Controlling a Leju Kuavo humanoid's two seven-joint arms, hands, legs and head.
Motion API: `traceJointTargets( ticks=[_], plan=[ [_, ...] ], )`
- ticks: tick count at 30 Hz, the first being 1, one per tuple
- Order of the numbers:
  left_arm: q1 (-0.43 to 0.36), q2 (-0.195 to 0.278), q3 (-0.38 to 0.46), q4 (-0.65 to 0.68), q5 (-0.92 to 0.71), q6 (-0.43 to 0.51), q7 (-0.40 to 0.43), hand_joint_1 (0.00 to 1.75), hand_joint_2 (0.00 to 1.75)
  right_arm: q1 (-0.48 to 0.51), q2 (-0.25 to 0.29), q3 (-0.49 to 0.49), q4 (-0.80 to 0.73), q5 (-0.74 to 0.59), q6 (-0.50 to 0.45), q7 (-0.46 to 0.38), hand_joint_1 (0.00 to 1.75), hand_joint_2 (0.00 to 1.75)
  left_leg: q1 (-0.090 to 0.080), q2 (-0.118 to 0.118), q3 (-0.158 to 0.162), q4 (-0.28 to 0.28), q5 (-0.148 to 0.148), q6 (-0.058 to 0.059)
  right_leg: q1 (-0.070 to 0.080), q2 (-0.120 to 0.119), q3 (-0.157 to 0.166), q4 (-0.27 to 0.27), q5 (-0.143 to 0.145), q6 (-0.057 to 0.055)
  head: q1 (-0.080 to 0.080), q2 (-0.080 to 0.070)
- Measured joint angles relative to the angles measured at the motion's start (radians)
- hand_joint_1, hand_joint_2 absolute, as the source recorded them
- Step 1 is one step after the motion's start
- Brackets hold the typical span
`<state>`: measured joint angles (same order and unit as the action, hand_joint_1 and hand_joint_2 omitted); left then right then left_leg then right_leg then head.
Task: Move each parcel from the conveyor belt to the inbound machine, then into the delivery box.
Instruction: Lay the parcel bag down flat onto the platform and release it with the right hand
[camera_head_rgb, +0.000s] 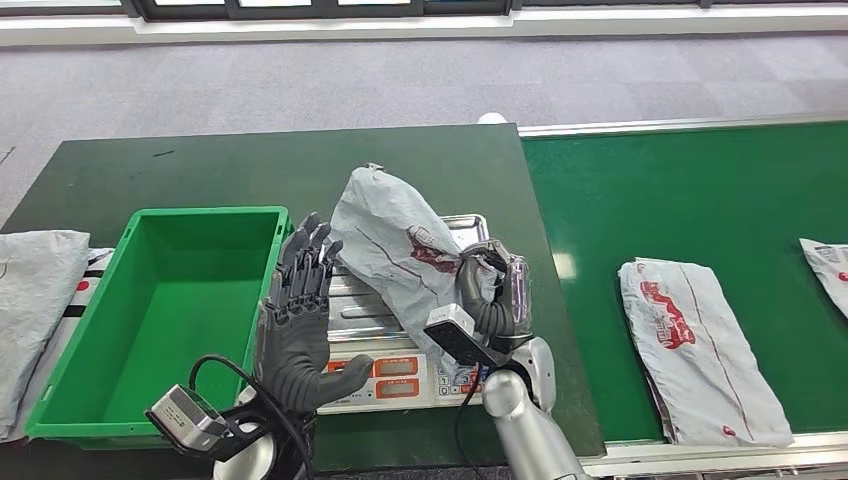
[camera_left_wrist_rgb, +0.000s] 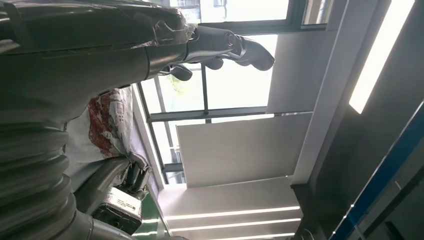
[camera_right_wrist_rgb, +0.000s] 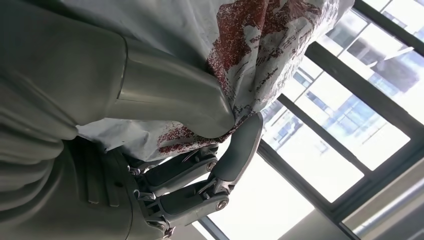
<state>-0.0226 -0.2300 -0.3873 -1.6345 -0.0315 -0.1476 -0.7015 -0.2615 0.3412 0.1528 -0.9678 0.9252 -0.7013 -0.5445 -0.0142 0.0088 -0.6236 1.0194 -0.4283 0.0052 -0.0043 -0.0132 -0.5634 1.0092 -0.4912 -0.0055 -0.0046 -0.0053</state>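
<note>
A grey parcel (camera_head_rgb: 395, 240) with red print is held up over the metal scale platform of the inbound machine (camera_head_rgb: 400, 375). My right hand (camera_head_rgb: 487, 300) grips its lower right side; in the right wrist view the thumb and fingers (camera_right_wrist_rgb: 215, 165) pinch the parcel (camera_right_wrist_rgb: 260, 50). My left hand (camera_head_rgb: 300, 320) stands upright just left of the parcel, fingers up and spread, holding nothing; the left wrist view has its fingers (camera_left_wrist_rgb: 225, 47) apart beside the parcel (camera_left_wrist_rgb: 102, 125). The green delivery box (camera_head_rgb: 165, 315) sits to the left. Another grey parcel (camera_head_rgb: 690, 345) lies on the conveyor belt (camera_head_rgb: 700, 200).
A third parcel (camera_head_rgb: 828, 265) shows at the belt's right edge. Grey bags (camera_head_rgb: 35, 300) lie left of the green box. The dark green table (camera_head_rgb: 250, 170) stretches behind the box and the machine. A metal rail (camera_head_rgb: 680, 125) borders the belt's far side.
</note>
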Motion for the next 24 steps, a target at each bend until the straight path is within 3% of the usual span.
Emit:
traceJointTargets(
  ticks=[2,7,10,17,24],
  plan=[
    [-0.001,0.000,-0.002,0.002,0.000,0.011,0.000,0.00,1.75,-0.003,0.001,-0.002,0.012,0.007,0.000,0.014,0.00,1.75,0.000,0.000,0.000,0.000,0.000,0.000,0.000,0.000,0.000,0.000,0.000,0.000,0.000,0.000],
    [-0.002,0.001,-0.010,0.002,0.000,0.043,0.000,0.00,1.75,-0.028,0.006,-0.005,0.079,0.100,0.000,0.144,0.00,1.75,0.000,0.001,0.000,0.000,0.000,0.000,0.000,0.000,0.000,0.000,0.000,0.000,0.000,0.000],
    [-0.003,0.001,-0.012,0.002,0.000,0.050,0.000,0.00,1.75,-0.037,0.009,-0.005,0.126,0.137,0.000,0.177,0.00,1.75,0.000,0.000,0.000,0.000,0.000,0.000,0.000,0.000,0.000,0.000,0.000,0.000,0.000,0.000],
    [-0.003,0.001,-0.012,0.002,0.000,0.050,0.000,0.00,1.75,-0.043,0.011,-0.008,0.168,0.158,-0.001,0.178,0.00,1.75,0.000,0.001,0.000,0.000,0.000,0.000,0.000,0.000,0.000,0.000,0.000,0.000,0.000,0.000],
    [-0.010,0.004,-0.015,0.022,-0.011,0.158,0.000,0.00,1.75,-0.037,0.012,-0.018,0.152,0.138,-0.001,0.117,0.00,1.75,0.000,0.000,0.000,0.000,0.000,0.000,0.000,0.000,-0.001,0.000,0.000,0.000,0.000,0.000]
  ],
)
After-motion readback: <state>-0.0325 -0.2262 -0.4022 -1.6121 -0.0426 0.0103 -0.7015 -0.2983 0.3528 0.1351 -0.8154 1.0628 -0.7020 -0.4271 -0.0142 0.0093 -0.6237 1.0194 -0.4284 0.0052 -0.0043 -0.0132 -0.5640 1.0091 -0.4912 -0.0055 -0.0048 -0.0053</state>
